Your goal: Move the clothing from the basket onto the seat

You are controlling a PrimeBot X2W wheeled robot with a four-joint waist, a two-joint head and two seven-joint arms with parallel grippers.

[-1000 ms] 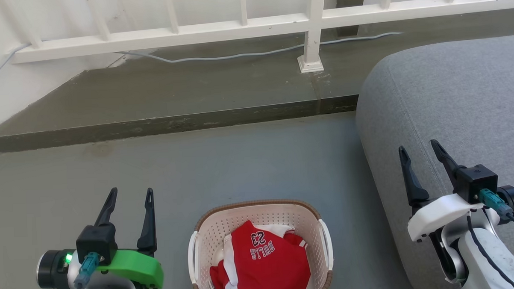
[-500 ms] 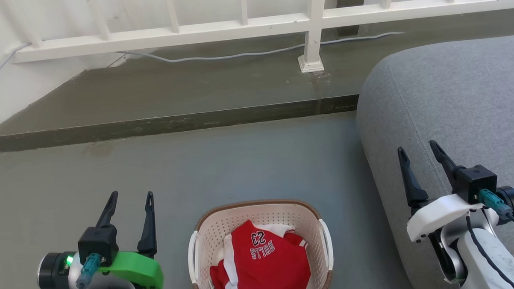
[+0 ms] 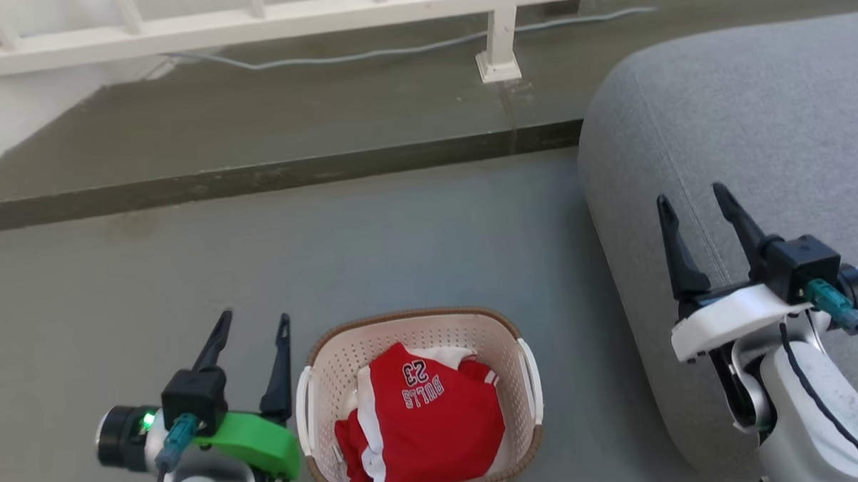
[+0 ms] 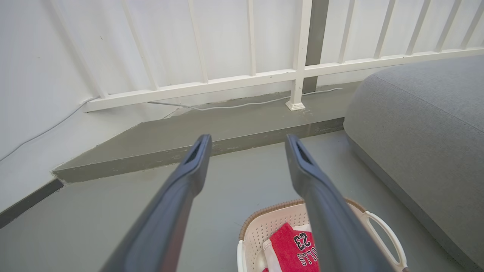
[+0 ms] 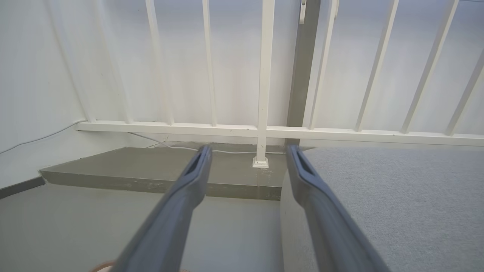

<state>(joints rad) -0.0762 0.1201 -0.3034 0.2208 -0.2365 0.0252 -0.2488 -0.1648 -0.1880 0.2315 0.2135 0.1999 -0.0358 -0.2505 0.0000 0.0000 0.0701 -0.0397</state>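
Grey concrete floor (image 3: pixel 400 235) carries the basket (image 3: pixel 417 316) close in front of the robot. The clothing (image 3: pixel 421 419) lies bunched inside it, red with white trim, the "BULLS 23" print facing up. The seat (image 3: pixel 753 115) rises just to the right, with a strip of floor between it and the basket.

The left claw (image 3: pixel 254 316) hovers just beside the basket's left handle, fingers spread wide and holding nothing. The right claw (image 3: pixel 690 192) hangs over the seat's left edge, equally wide and empty.

Nothing has been lifted yet, so the step in hand looks like the reach into the basket. To do it well, the left claw should probably swing over the rim, tilt down and come in from above at the highest fold of cloth. It should stay clear of rim and handles, then close on a thick bunch. A shallow pinch may bring out only 1 garment.

The floor looks smooth and level, so the basket could slide if snagged. It runs back to a low raised step (image 3: pixel 255 179). Behind that stands a white railing (image 3: pixel 250 19), with a pale cable (image 3: pixel 365 55) trailing along its foot.
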